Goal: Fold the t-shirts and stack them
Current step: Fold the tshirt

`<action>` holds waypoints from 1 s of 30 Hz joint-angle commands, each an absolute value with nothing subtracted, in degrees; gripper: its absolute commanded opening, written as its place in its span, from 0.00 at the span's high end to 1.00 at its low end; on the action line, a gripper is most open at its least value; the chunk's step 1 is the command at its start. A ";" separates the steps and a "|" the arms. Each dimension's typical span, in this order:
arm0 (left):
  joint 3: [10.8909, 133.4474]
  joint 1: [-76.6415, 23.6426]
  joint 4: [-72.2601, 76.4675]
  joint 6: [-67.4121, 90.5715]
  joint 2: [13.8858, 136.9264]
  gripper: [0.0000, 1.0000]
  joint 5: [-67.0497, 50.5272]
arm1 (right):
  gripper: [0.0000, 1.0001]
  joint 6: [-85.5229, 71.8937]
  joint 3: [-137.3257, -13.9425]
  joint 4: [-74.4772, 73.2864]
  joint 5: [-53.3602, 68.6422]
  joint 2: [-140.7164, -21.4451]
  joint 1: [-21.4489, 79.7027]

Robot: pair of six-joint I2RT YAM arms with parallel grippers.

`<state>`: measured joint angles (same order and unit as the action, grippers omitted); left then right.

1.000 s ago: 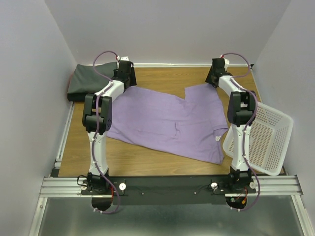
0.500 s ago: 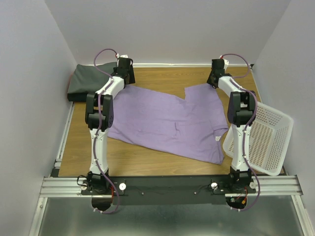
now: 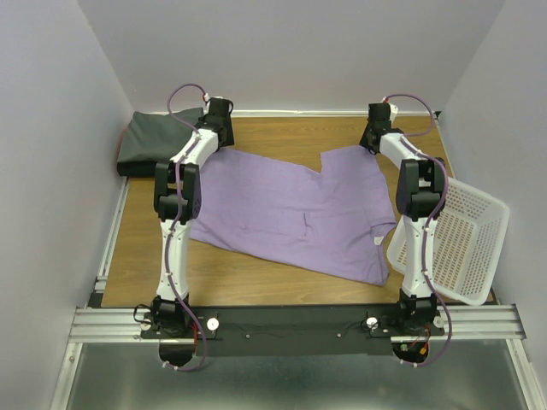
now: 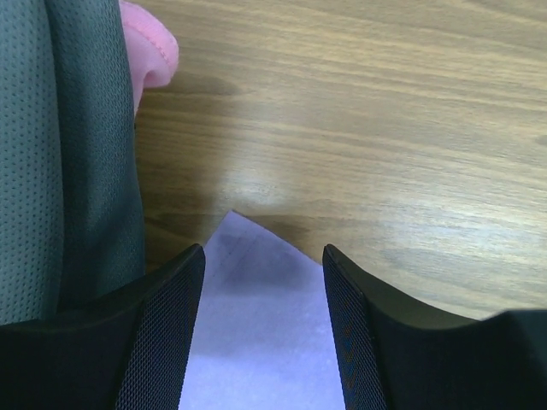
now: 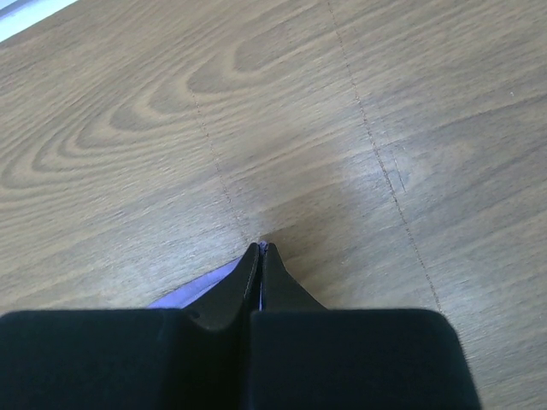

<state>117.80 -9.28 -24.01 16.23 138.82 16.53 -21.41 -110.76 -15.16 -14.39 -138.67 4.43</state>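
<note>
Here, top external view: the lavender t-shirt (image 3: 291, 213) lies spread flat across the middle of the table (image 3: 282, 137). The left gripper (image 3: 218, 128) is at its far-left corner and the right gripper (image 3: 373, 137) at its far-right corner. A folded dark grey t-shirt (image 3: 154, 141) sits just beyond the far-left corner. A white mesh basket (image 3: 466, 248) leans off the lavender t-shirt's right edge.

Left wrist view: the left gripper (image 4: 261, 256) is parted wide, and the pointed corner of the lavender t-shirt (image 4: 256, 325) lies between its fingers. It grips nothing; whether the pads touch the cloth cannot be told. The dark grey t-shirt (image 4: 68, 154) runs close along the left side of that corner, and a pinkish t-shirt (image 4: 149, 47) peeps out beyond it.

Right wrist view: the right gripper (image 5: 259, 249) is closed tight. A sliver of the lavender t-shirt (image 5: 192, 295) emerges at the tips, so it appears to pinch the far-right corner against bare wood.

The step in hand looks like securing both far corners for the first fold. To do it well, the left fingers should close only on lavender cloth and stay off the grey edge beside it. The corner should sit well between the pads. Both corners should then rise level and travel together toward the lavender t-shirt's near hem, so that the fold lands straight.
</note>
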 commanded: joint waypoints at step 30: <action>121.73 -8.79 -30.68 12.75 142.74 0.96 20.04 | 0.98 -21.88 -107.40 -17.84 -10.11 -134.47 3.78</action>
<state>124.36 -9.23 -28.58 13.82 144.20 18.74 -21.45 -108.88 -15.92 -12.05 -137.16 4.34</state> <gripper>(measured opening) 0.092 0.029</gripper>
